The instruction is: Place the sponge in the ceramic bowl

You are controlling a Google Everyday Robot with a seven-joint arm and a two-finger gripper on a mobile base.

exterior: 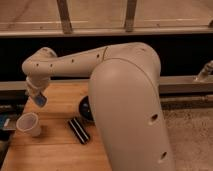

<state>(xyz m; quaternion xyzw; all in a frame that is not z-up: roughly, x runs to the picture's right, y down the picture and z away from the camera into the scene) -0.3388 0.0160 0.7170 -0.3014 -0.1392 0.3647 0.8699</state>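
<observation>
Presently found the gripper (38, 96) at 9 o'clock in the view, raised over the far-left part of the wooden table (55, 150) and clamped on the sponge (40, 101). Located the sponge at the gripper's tip, clear of the tabletop, at 1 o'clock from the white cup (28, 124) and at 9 o'clock from the ceramic bowl (85, 108), well apart from it. Noted only a sliver of the bowl, dark and glossy, at the left flank of the robot arm (130, 100); could not see the remainder. Logged a black block with white stripe (79, 130) at 6 to 7 o'clock from the bowl, near it.

Handling, as judged: light, soft, compressible; neither fragile nor slippery; likely to squash under a tight pinch and spring back on release. Best taken across the short width near the middle, to avoid drooping or twisting. Judged the bowl hard and breakable by contrast; advise a low, gentle release.

Appearance: small, light-blue, roughly rectangular pad, seemingly tilted in the grip, partly covered by the gripper.
</observation>
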